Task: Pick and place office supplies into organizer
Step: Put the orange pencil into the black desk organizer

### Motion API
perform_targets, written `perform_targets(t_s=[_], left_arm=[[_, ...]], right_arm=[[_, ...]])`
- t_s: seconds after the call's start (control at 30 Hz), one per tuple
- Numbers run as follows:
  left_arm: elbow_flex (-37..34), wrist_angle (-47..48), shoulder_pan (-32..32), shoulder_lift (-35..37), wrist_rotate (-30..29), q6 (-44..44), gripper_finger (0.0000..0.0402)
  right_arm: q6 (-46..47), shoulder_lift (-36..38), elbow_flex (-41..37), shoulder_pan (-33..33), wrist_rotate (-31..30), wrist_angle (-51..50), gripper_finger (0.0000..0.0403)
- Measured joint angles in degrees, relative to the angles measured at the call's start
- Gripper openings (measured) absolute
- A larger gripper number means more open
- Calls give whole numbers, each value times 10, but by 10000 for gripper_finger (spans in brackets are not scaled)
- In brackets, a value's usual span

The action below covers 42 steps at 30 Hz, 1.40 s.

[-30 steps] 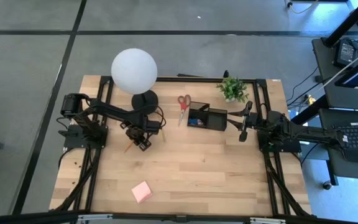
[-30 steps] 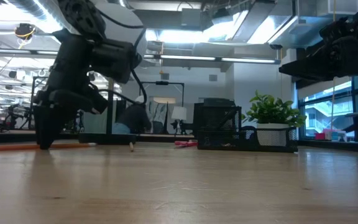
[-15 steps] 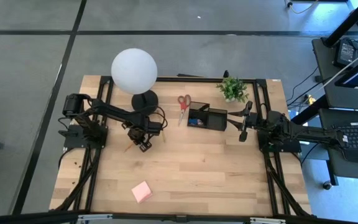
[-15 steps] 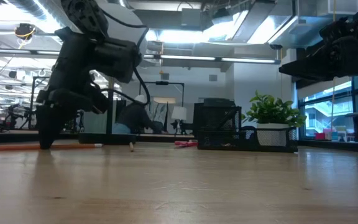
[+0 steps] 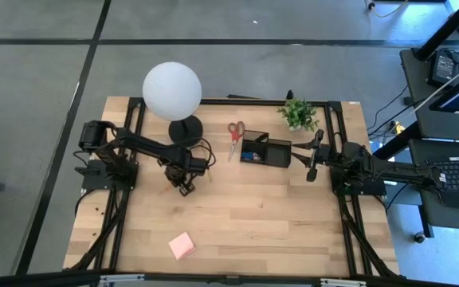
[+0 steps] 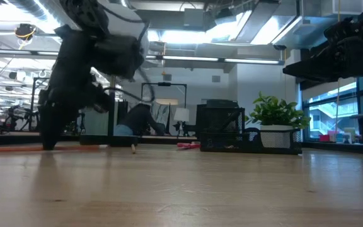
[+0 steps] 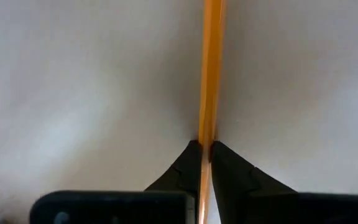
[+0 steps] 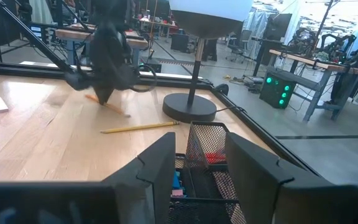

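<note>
My left gripper [image 5: 183, 185] points down at the table's left middle, in front of the lamp base, shut on an orange pencil [image 7: 209, 68]. A second, yellow pencil [image 8: 138, 128] lies flat on the table beside it. The black mesh organizer [image 5: 265, 151] stands at the far middle, holding small blue and red items. Red-handled scissors [image 5: 236, 131] lie flat to its left. A pink sticky-note pad [image 5: 182, 245] lies near the front edge. My right gripper [image 8: 201, 165] hangs level and open just right of the organizer. My left gripper pinches the orange pencil's shaft [image 7: 207, 127] between its two fingertips [image 7: 185, 168]. The fingers come from above, pointing down, and lie across the pencil. The pencil [image 6: 80, 148] stays about level at table height; whether it is off the wood, I cannot tell.
A white globe lamp [image 5: 171, 90] on a round black base [image 5: 186, 127] stands just beyond my left gripper. A small green potted plant [image 5: 298, 114] sits at the far right behind the organizer. Bare wood spreads across the table's middle and front.
My left gripper has shut on the orange pencil and stayed almost where it was. The pencil has shifted slightly along the table toward the right.
</note>
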<state>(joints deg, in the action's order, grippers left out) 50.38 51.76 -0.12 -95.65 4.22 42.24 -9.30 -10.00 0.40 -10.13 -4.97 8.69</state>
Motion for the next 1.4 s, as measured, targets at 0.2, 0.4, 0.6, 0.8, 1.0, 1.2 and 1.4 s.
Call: perform_targets(t_s=[0.2,0.4,0.6,0.8,1.0,1.2,1.4], left_arm=[[37,-15,-7,46,40,-13,21],[90,-79,-7,86,44,-47,21],[120,-304,4,98,41,-124,22],[123,-524,38,98,21,-221,22],[123,-610,86,89,-7,-299,22],[123,-683,129,52,5,-314,22],[123,-748,161,2,28,-327,22]], right_arm=[[0,0,0,0,0,0,145],[0,0,0,0,0,1,145],[1,0,0,0,0,2,145],[2,0,0,0,0,6,145],[2,0,0,0,0,10,145],[2,0,0,0,0,12,145],[2,0,0,0,0,13,145]])
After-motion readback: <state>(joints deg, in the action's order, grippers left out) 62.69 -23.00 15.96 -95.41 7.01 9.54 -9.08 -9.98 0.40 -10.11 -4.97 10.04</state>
